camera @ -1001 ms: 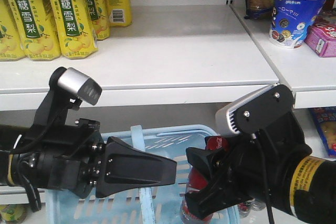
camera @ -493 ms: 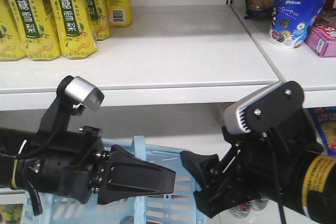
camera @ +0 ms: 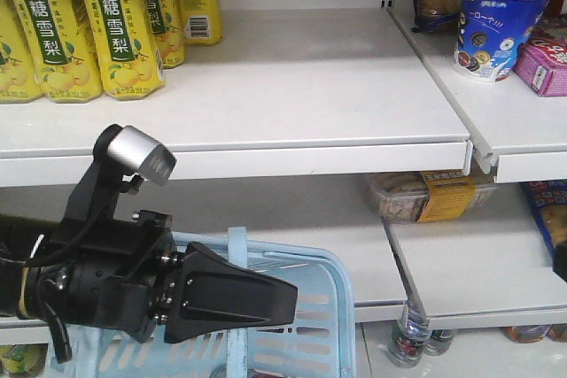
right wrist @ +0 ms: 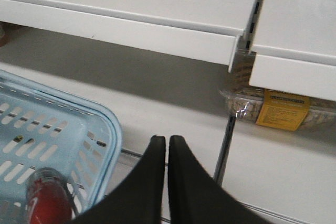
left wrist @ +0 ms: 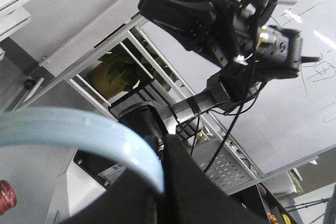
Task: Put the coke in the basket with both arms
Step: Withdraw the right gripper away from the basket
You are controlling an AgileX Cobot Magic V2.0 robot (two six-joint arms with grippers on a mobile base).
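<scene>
The right wrist view shows the coke bottle (right wrist: 48, 199) in the basket (right wrist: 107, 140), left of the right jaws (right wrist: 168, 141), pressed together; the left jaws (left wrist: 163, 182) grip the basket handle (left wrist: 84, 135).

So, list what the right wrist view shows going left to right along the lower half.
coke bottle → light blue basket → right gripper → clear snack box with the yellow label

"冰糖雪梨" on yellow bottles (camera: 120, 24)

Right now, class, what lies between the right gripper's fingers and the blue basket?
Only a bare strip of white shelf, seen in the right wrist view; the right gripper is apart from the basket.
</scene>
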